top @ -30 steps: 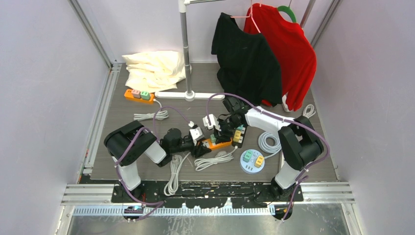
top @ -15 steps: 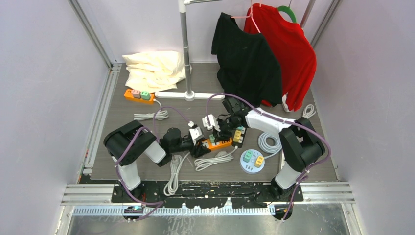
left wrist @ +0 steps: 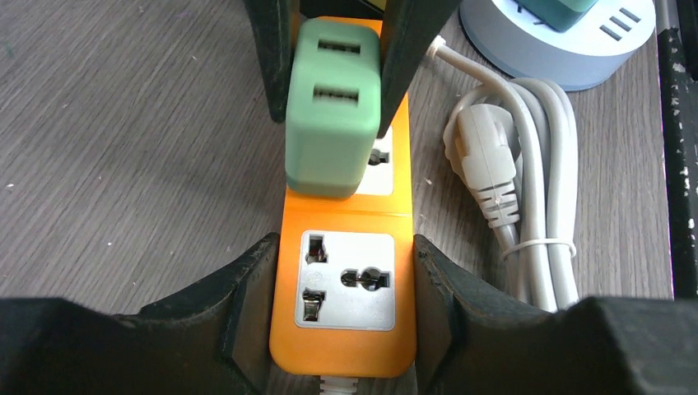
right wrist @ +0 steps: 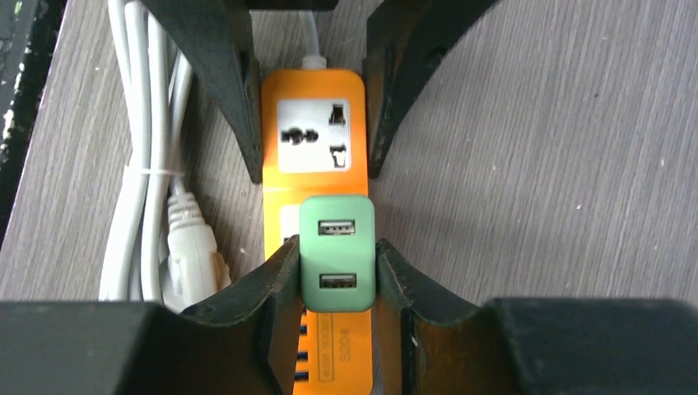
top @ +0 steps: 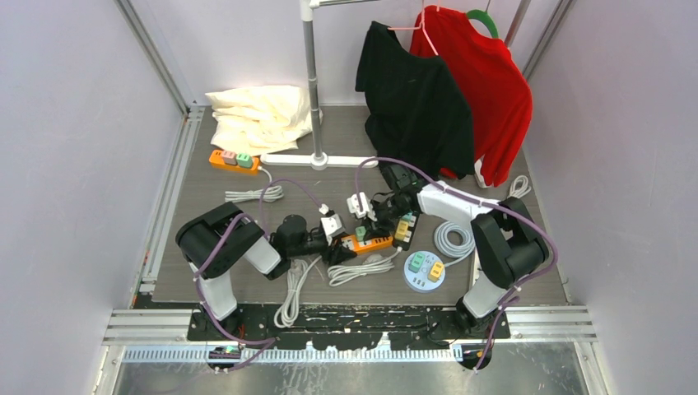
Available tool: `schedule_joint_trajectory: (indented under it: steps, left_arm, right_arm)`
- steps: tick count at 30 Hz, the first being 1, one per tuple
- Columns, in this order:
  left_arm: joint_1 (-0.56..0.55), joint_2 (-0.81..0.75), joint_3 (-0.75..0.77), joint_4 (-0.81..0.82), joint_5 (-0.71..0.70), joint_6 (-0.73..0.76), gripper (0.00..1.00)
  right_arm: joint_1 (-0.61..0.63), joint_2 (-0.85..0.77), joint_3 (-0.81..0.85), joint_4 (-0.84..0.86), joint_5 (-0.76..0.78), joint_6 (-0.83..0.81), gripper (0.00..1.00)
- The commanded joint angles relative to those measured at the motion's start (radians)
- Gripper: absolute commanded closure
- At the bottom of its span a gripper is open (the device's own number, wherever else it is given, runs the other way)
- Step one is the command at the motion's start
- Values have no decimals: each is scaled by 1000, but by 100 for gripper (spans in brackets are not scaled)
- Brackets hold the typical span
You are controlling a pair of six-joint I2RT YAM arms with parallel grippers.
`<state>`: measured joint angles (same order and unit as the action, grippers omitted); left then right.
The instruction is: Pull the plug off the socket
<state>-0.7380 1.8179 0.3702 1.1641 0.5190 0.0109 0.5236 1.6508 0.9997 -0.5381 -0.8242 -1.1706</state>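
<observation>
Green plug (right wrist: 336, 255) at table centre, apparently still seated in orange power strip (right wrist: 313, 86). Right wrist view: at 6 o'clock, right gripper (right wrist: 336, 267) jaws clamp the plug's sides. Further out at 12 o'clock, left gripper (right wrist: 313, 164) jaws pinch the strip's edges. White cable (right wrist: 140, 164) lies at 9 o'clock. Best move: pull straight off the socket face without twisting, left pinning the strip flat.

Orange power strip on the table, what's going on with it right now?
The left pincer clamps the orange power strip by its sides, steadying it. The right pincer grips the green USB plug, which looks still seated in the strip's socket, so the pull has not happened yet.
</observation>
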Motion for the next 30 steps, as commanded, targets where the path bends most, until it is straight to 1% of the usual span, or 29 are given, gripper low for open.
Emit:
schedule_joint_trajectory:
  steps: [1, 2, 4, 6, 9, 11, 13, 16, 18, 20, 23, 24, 25, 27, 29, 30]
  left_arm:
    - [6, 14, 6, -44, -16, 10, 100]
    - [5, 11, 8, -58, -17, 9, 100]
    - [6, 8, 7, -65, -24, 8, 100]
    - [5, 2, -1, -64, -31, 6, 100]
    - [6, 4, -1, -67, -36, -4, 100]
    - [10, 12, 6, -80, -40, -11, 100]
    - [14, 24, 12, -82, -34, -21, 100]
    - [19, 35, 15, -64, -27, -36, 100]
    - [20, 34, 16, -65, -24, -42, 100]
    - [19, 30, 19, -75, -24, -45, 100]
    - [20, 19, 18, -108, -26, -46, 100]
    - [19, 16, 17, -113, -28, -46, 100]
    - [19, 14, 14, -114, -31, -47, 100]
    - [20, 12, 11, -114, -33, -51, 100]
    - [20, 12, 12, -113, -34, -54, 100]
    - [20, 12, 13, -115, -34, -55, 100]
  right_arm:
    - [114, -44, 0, 132, -22, 190, 99]
    - [133, -39, 12, 178, -35, 270, 99]
    - [144, -35, 34, 241, -35, 368, 99]
    - [122, -36, 45, 239, 8, 380, 99]
    - [14, -41, 37, 165, -26, 291, 99]
    - [-52, -56, 23, 87, -49, 180, 99]
    - [-66, -80, 1, 12, -27, 30, 99]
    - [-27, -113, -33, 12, -60, 11, 99]
    - [32, -120, -33, 51, -58, 78, 99]
    - [91, -117, -24, 123, -66, 189, 99]
    - [105, -109, -14, 274, -115, 438, 99]
    - [95, -106, -7, 304, -127, 489, 99]
    - [79, -105, -1, 310, -134, 506, 99]
    - [31, -108, 0, 294, -130, 490, 99]
    - [-33, -112, 3, 238, -132, 436, 99]
    - [-61, -115, 3, 194, -128, 365, 99]
